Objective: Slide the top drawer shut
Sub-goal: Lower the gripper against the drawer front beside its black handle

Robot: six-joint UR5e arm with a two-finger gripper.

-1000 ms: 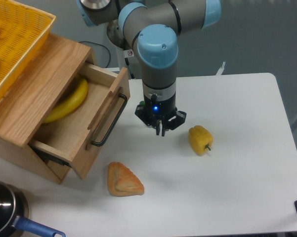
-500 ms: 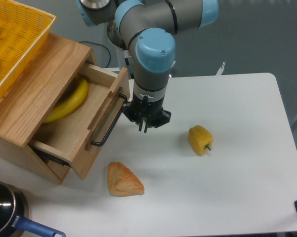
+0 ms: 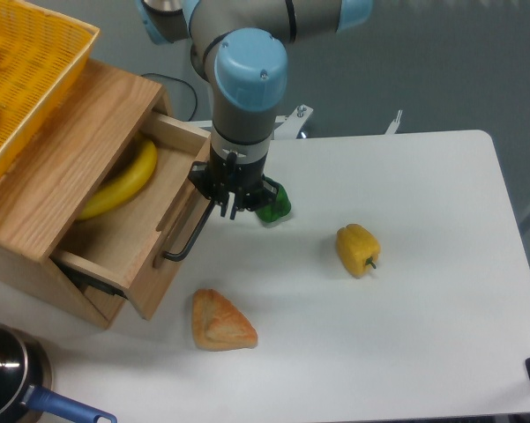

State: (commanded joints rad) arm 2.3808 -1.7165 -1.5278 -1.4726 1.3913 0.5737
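Note:
The top drawer (image 3: 132, 242) of the oak cabinet (image 3: 62, 159) stands pulled out toward the right, with a banana (image 3: 123, 181) lying inside it. A long black bar handle (image 3: 191, 236) runs along the drawer's front. My gripper (image 3: 229, 210) points down right at the upper end of that handle, touching or nearly touching the drawer front. Its fingers are close together with nothing between them.
A small green object (image 3: 272, 204) sits just right of the gripper. A yellow bell pepper (image 3: 357, 249) lies further right, a triangular pastry (image 3: 220, 322) in front. A yellow basket (image 3: 26, 75) rests on the cabinet. A dark pot (image 3: 13, 374) with a blue handle is at the front left.
The arm has moved left across the table, from beside the pepper to the drawer's front. The green object that it covered now shows. The drawer has not visibly moved.

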